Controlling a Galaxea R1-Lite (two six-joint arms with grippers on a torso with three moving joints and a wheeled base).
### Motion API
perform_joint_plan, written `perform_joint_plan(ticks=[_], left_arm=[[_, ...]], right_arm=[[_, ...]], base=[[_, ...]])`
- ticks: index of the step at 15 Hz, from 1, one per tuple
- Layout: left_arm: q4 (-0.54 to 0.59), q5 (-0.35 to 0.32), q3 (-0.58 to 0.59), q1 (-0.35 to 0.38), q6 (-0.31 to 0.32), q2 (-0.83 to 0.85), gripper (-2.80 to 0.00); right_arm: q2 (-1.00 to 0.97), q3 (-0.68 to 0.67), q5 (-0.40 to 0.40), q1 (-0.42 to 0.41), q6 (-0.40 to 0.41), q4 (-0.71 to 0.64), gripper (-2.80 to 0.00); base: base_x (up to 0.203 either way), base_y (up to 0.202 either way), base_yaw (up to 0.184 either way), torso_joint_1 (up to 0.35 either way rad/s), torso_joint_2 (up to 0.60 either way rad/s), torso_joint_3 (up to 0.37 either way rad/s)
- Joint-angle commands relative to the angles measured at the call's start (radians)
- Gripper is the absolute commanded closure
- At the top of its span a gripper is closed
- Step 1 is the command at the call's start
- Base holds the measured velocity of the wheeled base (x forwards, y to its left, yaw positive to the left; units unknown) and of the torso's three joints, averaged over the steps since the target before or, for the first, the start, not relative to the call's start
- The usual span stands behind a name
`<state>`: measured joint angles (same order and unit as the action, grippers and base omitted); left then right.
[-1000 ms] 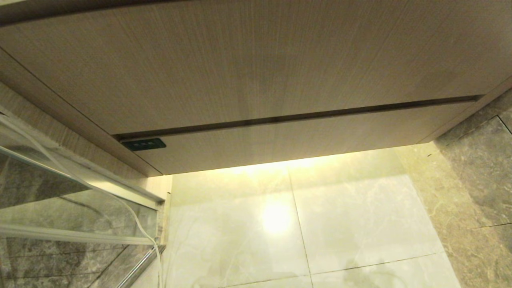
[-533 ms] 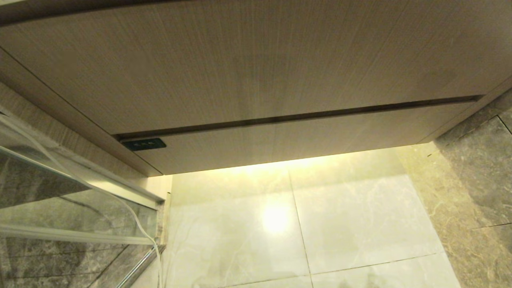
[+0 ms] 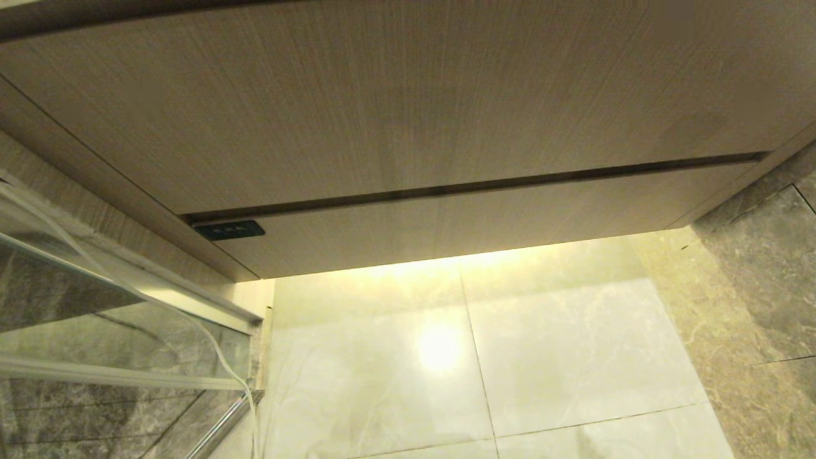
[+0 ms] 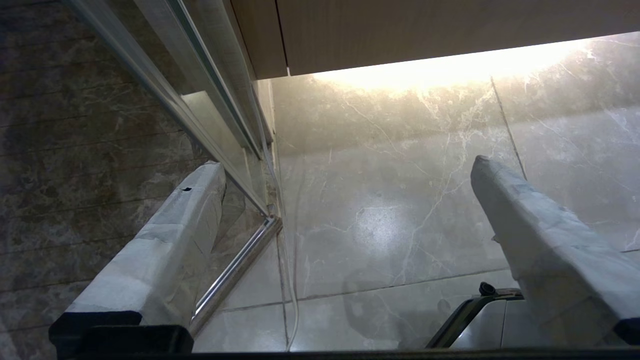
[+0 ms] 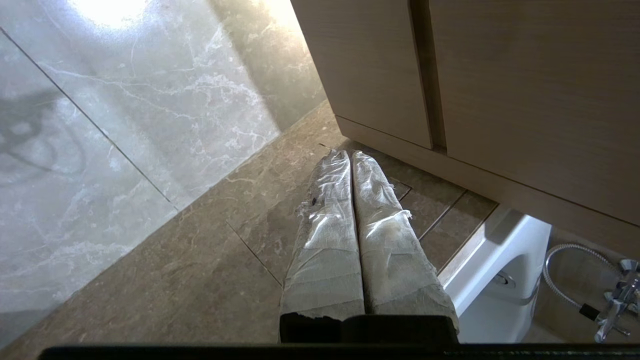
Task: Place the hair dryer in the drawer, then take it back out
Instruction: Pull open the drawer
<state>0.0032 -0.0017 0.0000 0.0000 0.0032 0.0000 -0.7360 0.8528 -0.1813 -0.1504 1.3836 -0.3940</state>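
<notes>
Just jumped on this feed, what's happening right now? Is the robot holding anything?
Nothing is held. The drawer under the taller wood-grain panel is closed, and no hair dryer shows in any view. The right pincer is shut and empty, pointing at the dark floor tiles near the cabinet's corner. The left pincer hangs open and idle above the pale marble floor, beside the glass partition.
</notes>
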Motion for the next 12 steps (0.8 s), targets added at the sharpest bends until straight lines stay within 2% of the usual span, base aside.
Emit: perform_joint_plan(ticks=[1, 2, 4, 12], left_arm=[[0.0, 0.0, 0.0, 0.0, 0.0, 0.0, -2.8], [0.0, 0.0, 0.0, 0.0, 0.0, 0.0, -2.8], [-0.002, 0.0, 0.0, 0.0, 0.0, 0.0, -2.8], [0.0, 0.0, 0.0, 0.0, 0.0, 0.0, -2.8]], right_arm=[[-0.003, 0.0, -0.001, 0.0, 0.008, -0.002, 0.0], [0.001, -0.006, -0.001, 0.0, -0.005, 0.009, 0.0], [0.042, -0.076, 0.0, -0.004, -0.121, 0.063, 0.0], [0.059, -0.086, -0.002, -0.01, -0.124, 0.075, 0.0]], base=[[0.0, 0.0, 0.0, 0.0, 0.0, 0.0], [0.0, 0.0, 0.0, 0.0, 0.0, 0.0], [0.0, 0.0, 0.0, 0.0, 0.0, 0.0], [0.0, 0.0, 0.0, 0.0, 0.0, 0.0]])
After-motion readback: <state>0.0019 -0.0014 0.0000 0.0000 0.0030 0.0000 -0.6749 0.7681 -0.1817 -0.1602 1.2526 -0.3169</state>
